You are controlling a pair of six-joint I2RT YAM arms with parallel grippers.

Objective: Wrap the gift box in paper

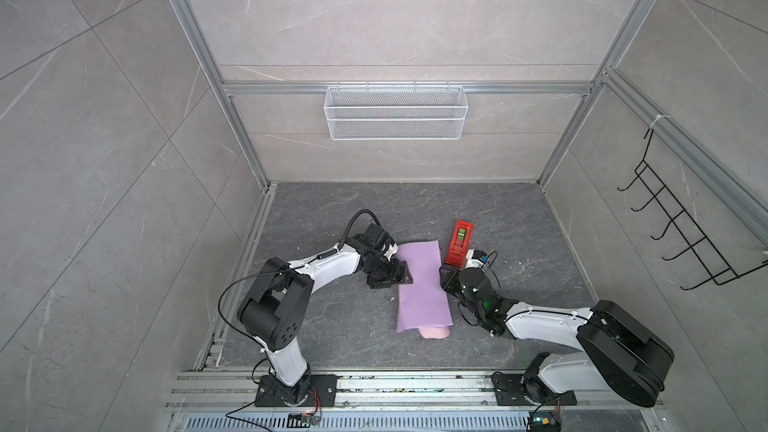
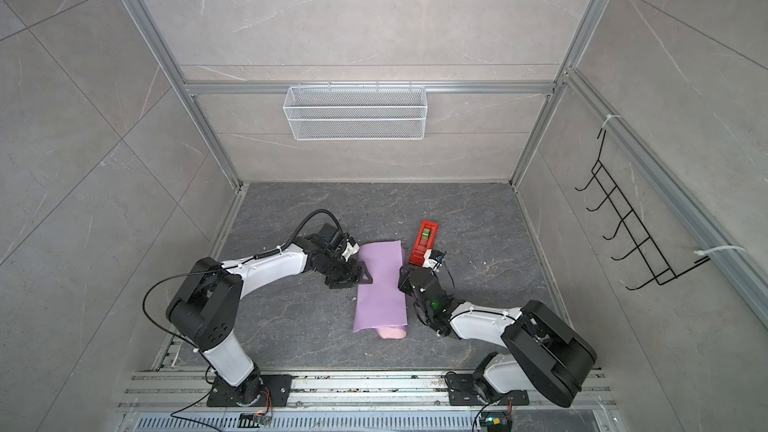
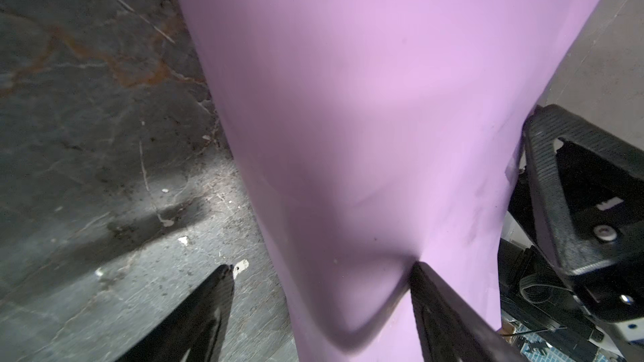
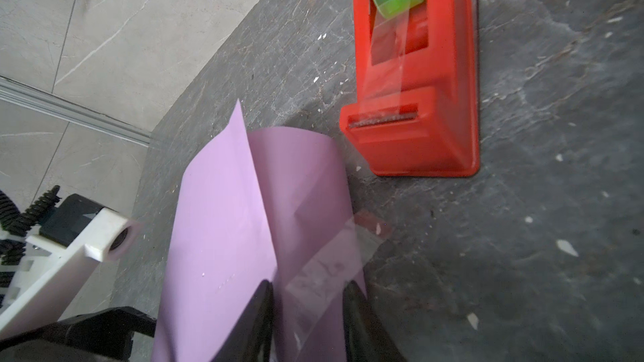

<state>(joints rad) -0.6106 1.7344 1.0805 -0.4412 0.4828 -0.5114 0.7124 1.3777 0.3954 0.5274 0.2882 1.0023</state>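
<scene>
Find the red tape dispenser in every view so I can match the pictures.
Top view: red tape dispenser on the table, just right of the paper's far end.
Top view: the dispenser, likewise right of the paper.
Left wrist: not in it.
Right wrist: the dispenser on the table ahead of the right gripper, beside the paper.
Shared landmark: the lilac paper, in all four views.
</scene>
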